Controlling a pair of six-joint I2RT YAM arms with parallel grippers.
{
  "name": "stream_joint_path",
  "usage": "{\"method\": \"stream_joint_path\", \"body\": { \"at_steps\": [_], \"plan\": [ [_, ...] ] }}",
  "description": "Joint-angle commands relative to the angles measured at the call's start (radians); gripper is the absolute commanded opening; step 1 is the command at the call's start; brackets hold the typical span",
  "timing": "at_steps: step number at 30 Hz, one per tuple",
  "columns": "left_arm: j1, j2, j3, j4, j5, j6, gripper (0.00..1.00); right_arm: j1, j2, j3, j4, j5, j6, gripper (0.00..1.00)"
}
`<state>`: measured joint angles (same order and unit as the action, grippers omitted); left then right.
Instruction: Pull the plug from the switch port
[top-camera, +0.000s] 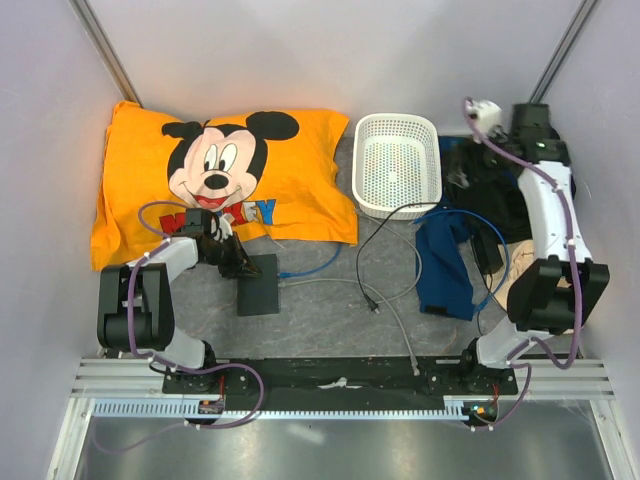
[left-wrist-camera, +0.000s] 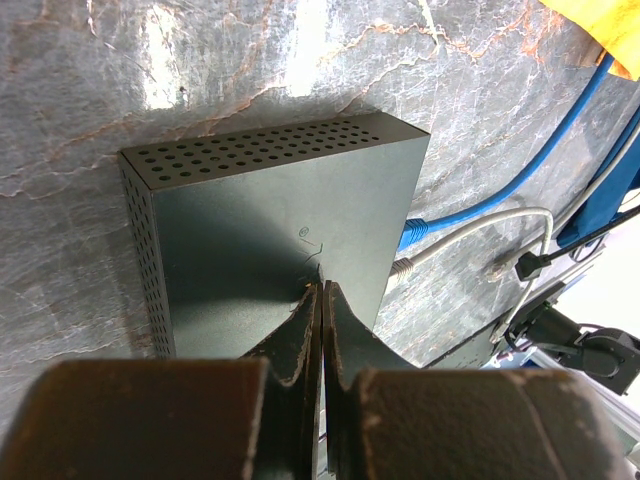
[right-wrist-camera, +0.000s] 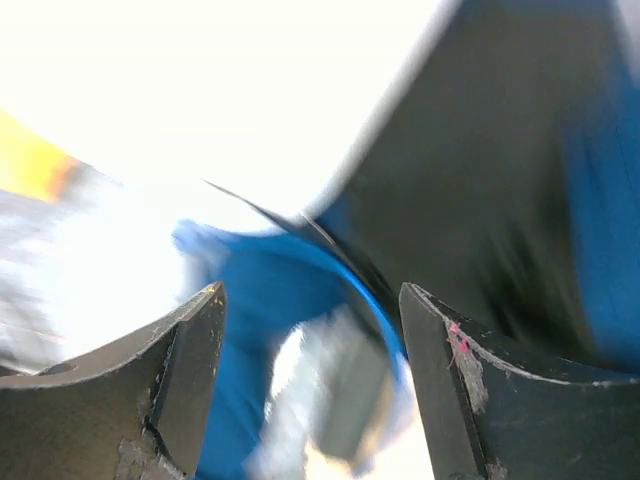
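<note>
The switch port is a flat dark-grey box lying on the table in front of the left arm. In the left wrist view it has a perforated side. A blue plug and a grey plug sit in its right edge. The blue cable and the grey cable run off to the right. My left gripper is shut and empty, with its tips on the box's top face; it also shows in the top view. My right gripper is open and empty, raised over blurred blue cloth.
An orange Mickey Mouse pillowcase lies at the back left. A white basket stands at the back middle. A blue cloth and black items lie at the right. A loose black cord lies mid-table.
</note>
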<state>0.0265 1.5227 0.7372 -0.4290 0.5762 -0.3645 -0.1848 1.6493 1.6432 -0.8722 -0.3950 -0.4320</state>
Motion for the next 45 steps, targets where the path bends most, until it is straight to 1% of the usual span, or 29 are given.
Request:
{"method": "stream_joint_path", "body": {
  "at_steps": [1,3,4,8,9,10,13,14,15,17,23,28,34,37,38,40,41,45],
  "plan": [
    [-0.005,0.036,-0.047,0.03,-0.199,0.073,0.05,0.277,-0.036,0.067,0.09,-0.285,0.139,0.77],
    [-0.005,0.036,-0.048,0.032,-0.197,0.073,0.05,0.353,0.028,0.073,0.121,-0.34,0.208,0.76],
    [-0.005,0.031,-0.048,0.032,-0.199,0.073,0.05,0.42,0.055,0.081,0.128,-0.37,0.226,0.76],
    [-0.005,0.011,-0.051,0.032,-0.197,0.073,0.05,0.574,0.199,0.128,0.156,-0.534,0.271,0.76],
    [-0.005,0.005,-0.055,0.03,-0.197,0.073,0.05,0.602,0.243,0.138,0.162,-0.542,0.274,0.76],
    [-0.005,-0.004,-0.056,0.03,-0.196,0.072,0.05,0.655,0.266,0.164,0.167,-0.548,0.263,0.76],
    [-0.005,-0.013,-0.064,0.033,-0.191,0.072,0.04,0.726,0.372,0.236,0.151,-0.567,0.249,0.75],
    [-0.005,-0.021,-0.065,0.033,-0.191,0.072,0.04,0.738,0.432,0.254,0.151,-0.58,0.257,0.74],
    [-0.005,-0.024,-0.065,0.035,-0.19,0.072,0.05,0.746,0.461,0.273,0.151,-0.594,0.263,0.7],
    [-0.004,-0.035,-0.071,0.038,-0.188,0.072,0.05,0.769,0.542,0.314,0.16,-0.597,0.297,0.69],
    [0.009,-0.065,-0.094,0.041,-0.187,0.061,0.05,0.824,0.647,0.3,0.203,-0.631,0.354,0.67],
    [0.023,-0.087,-0.114,0.049,-0.185,0.055,0.05,0.861,0.676,0.277,0.233,-0.63,0.38,0.67],
    [0.03,-0.093,-0.116,0.046,-0.18,0.055,0.04,0.884,0.711,0.297,0.236,-0.574,0.387,0.7],
    [0.035,-0.119,-0.113,0.033,-0.193,0.055,0.02,0.884,0.724,0.288,0.242,-0.544,0.386,0.7],
    [0.036,-0.156,-0.111,0.029,-0.196,0.055,0.02,0.883,0.728,0.285,0.242,-0.539,0.386,0.7],
    [0.036,-0.188,-0.114,0.019,-0.161,0.053,0.02,0.883,0.738,0.282,0.242,-0.542,0.388,0.7],
    [0.036,-0.202,-0.116,0.018,-0.106,0.049,0.02,0.884,0.744,0.28,0.243,-0.544,0.389,0.7],
    [0.036,-0.275,-0.147,0.004,-0.029,0.013,0.02,0.886,0.754,0.277,0.242,-0.551,0.392,0.7]
  ]
}}
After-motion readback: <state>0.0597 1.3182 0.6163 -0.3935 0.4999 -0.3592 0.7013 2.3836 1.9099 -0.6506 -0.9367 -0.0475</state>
